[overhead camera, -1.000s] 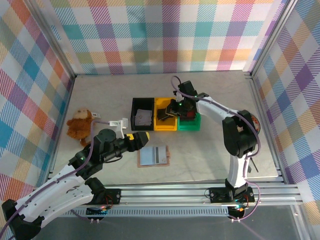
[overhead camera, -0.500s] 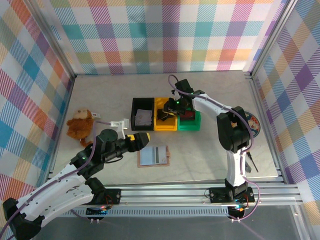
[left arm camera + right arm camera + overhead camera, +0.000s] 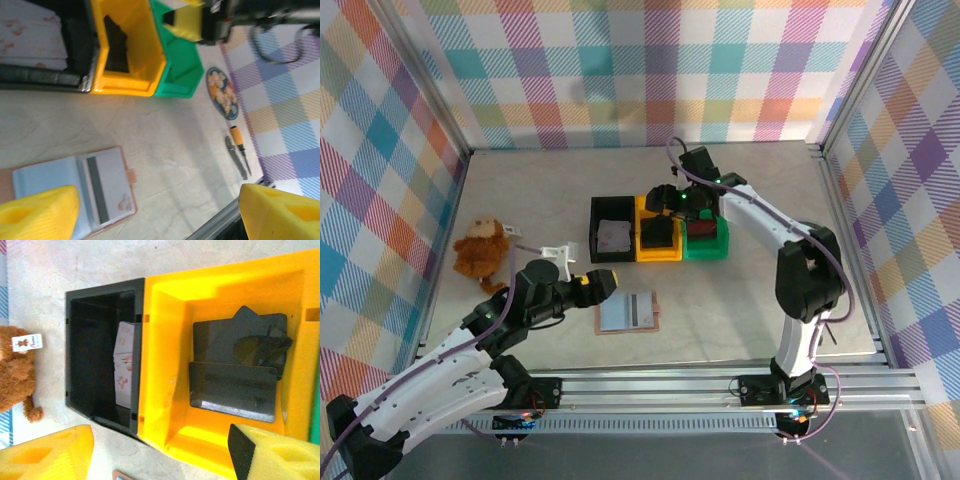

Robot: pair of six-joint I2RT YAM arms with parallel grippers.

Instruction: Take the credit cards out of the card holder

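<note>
The pinkish-tan card holder point(image 3: 629, 312) lies open on the table, pale blue-grey inside up. A pale card with a dark stripe point(image 3: 106, 186) sits in its right half, and the snap strap sticks out to the right. My left gripper point(image 3: 602, 284) hovers just up and left of the holder, open; in the left wrist view the card holder point(image 3: 60, 190) lies by the left yellow fingertip point(image 3: 37, 212), and the left gripper point(image 3: 160, 215) holds nothing. My right gripper point(image 3: 670, 200) hangs open over the yellow bin point(image 3: 170, 390), empty between its fingers point(image 3: 272, 455).
Black bin point(image 3: 612, 237) holds floral cards point(image 3: 125, 365); the yellow bin point(image 3: 658, 242) holds several loose black cards; a green bin point(image 3: 706, 238) stands next to it. A plush monkey point(image 3: 480, 250) sits left. A patterned plate point(image 3: 222, 92) and a screwdriver point(image 3: 239, 149) lie right.
The right gripper rose and shifted slightly back over the bins, and the row of bins slid slightly right. The left gripper came down a little beside the card holder.
</note>
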